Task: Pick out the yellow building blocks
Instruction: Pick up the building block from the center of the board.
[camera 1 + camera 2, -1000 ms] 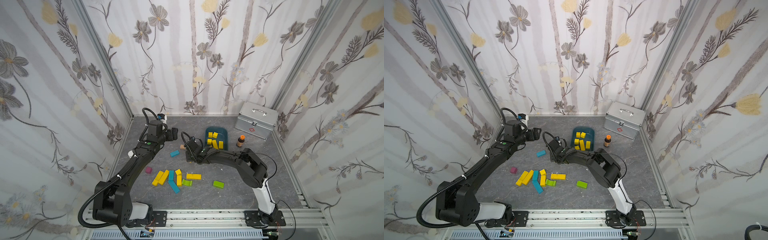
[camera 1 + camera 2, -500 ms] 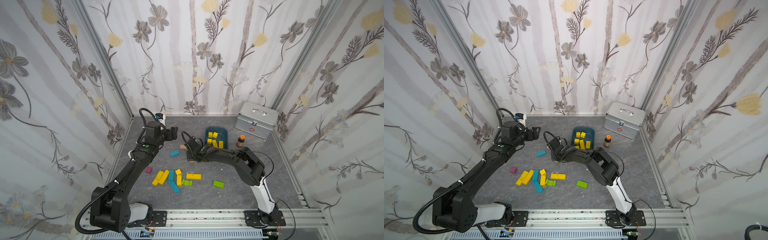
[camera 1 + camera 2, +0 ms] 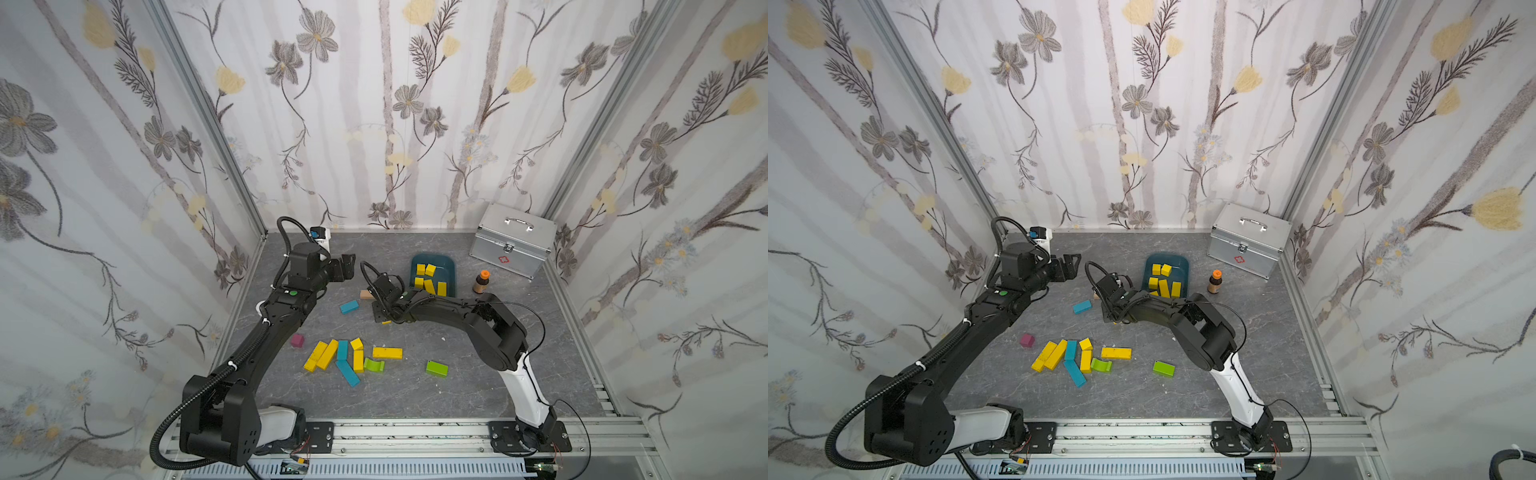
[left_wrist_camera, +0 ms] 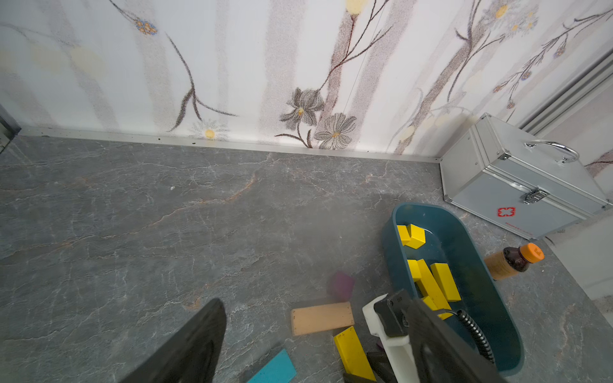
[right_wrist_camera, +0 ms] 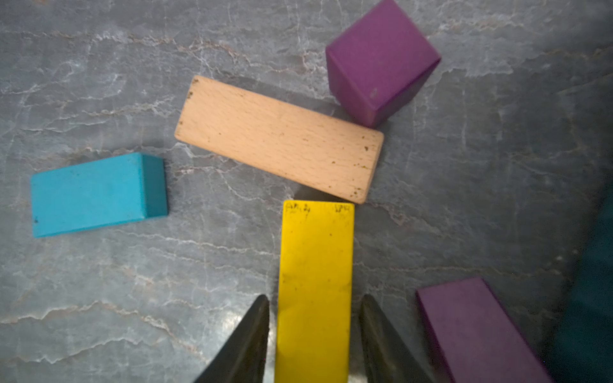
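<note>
Right tool [image 5: 314, 297] straddles a yellow bar [image 5: 315, 265] low at the table [image 5: 132, 298], with a finger close on each side. I cannot tell whether they pinch it. The bar's far end is just beside a tan bar [image 5: 278, 139]. More yellow blocks [image 3: 430, 284] lie in the bin [image 3: 452, 270], and others [image 3: 387, 353] lie loose nearer the front. Left tool [image 3: 347, 266] hangs spread and empty.

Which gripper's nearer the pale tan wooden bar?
Right. The right gripper straddles a yellow wooden bar whose end lies right beside the pale tan wooden bar; the left gripper hangs open, raised and farther off.
</note>
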